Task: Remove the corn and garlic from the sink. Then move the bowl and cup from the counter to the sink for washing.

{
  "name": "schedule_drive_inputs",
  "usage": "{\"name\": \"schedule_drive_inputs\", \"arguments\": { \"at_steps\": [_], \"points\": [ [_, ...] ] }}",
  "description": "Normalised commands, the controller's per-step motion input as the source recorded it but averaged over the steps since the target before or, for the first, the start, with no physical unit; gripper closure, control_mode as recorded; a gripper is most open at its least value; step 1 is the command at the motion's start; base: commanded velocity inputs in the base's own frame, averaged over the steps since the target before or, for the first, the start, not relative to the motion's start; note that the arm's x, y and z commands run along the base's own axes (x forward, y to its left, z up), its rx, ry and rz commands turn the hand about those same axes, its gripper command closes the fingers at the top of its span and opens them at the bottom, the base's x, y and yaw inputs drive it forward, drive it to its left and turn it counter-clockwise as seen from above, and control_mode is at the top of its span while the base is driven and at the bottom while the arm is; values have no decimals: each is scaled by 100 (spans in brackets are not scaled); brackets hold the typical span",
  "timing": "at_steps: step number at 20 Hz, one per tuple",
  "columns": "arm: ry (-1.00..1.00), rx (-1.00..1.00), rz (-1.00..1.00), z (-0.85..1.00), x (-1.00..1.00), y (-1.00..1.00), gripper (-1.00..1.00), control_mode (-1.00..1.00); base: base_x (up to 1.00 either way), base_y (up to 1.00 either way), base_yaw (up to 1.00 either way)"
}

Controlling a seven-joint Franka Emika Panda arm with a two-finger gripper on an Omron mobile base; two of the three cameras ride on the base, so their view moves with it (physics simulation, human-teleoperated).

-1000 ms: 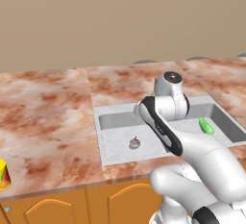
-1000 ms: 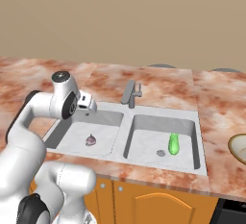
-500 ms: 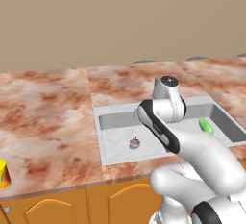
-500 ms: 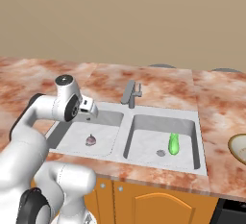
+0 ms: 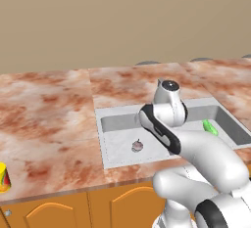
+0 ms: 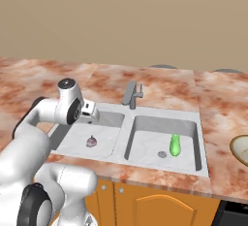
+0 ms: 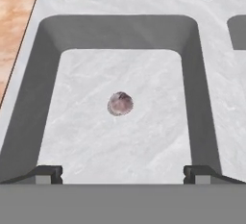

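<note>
Hand view puts my wide-open, empty gripper (image 7: 123, 172) above the garlic (image 7: 120, 104); garlic and corn (image 6: 175, 144) remain in the sink (image 6: 121, 141), cup (image 5: 4, 178) and bowl (image 6: 240, 148) unmoved.

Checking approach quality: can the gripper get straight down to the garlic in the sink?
Probably yes. The gripper hangs open above the garlic, which lies alone on the sink floor with nothing between them.
</note>
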Motion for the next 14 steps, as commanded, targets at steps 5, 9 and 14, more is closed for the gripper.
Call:
{"name": "schedule_drive_inputs", "arguments": {
  "at_steps": [5, 9, 14],
  "points": [
    [0, 0, 0, -18, 7, 1, -100, -100, 0, 0, 0],
    [0, 0, 0, -16, 9, 5, -100, -100, 0, 0, 0],
    [-1, 0, 0, -14, 9, 5, -100, -100, 0, 0, 0]
  ]
}}
